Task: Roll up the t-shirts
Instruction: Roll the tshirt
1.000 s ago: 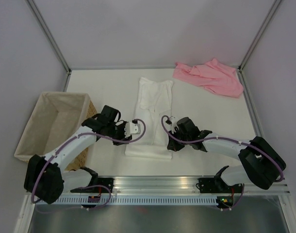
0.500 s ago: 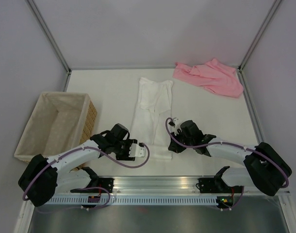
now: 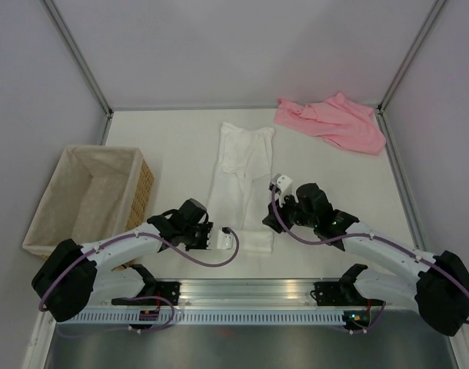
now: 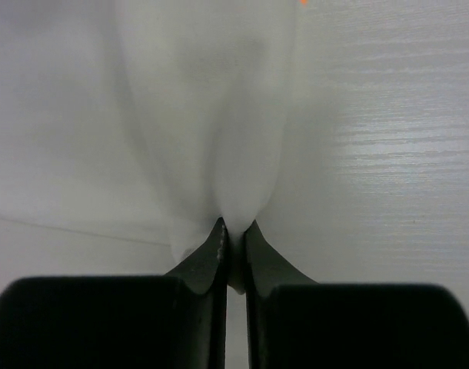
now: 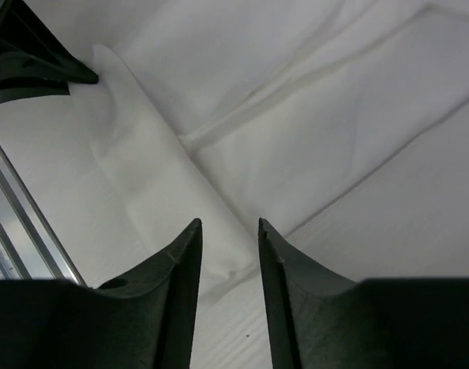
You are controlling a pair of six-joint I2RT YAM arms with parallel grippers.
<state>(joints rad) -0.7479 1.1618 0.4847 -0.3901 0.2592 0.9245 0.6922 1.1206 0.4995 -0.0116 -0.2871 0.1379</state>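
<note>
white t-shirt (image 3: 246,154): soft matt cloth | table (image 3: 165,146): matt white, faint grain | basket (image 3: 144,188): woven, cloth-lined

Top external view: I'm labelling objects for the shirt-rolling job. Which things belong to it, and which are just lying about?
Job: white t-shirt, pinched by the left gripper; pink t-shirt; right gripper, open at the white shirt's edge.
Lying about: wicker basket.

surface: white table (image 3: 165,142), matte, faint grain in wrist views | walls: plain pale grey panels (image 3: 242,46) behind and at both sides | frame: slanted metal posts (image 3: 77,55) at far corners | near edge: aluminium rail (image 3: 250,290) above slotted strip | left: cloth-lined wicker basket (image 3: 44,201) | light: soft, even, faint shadows
</note>
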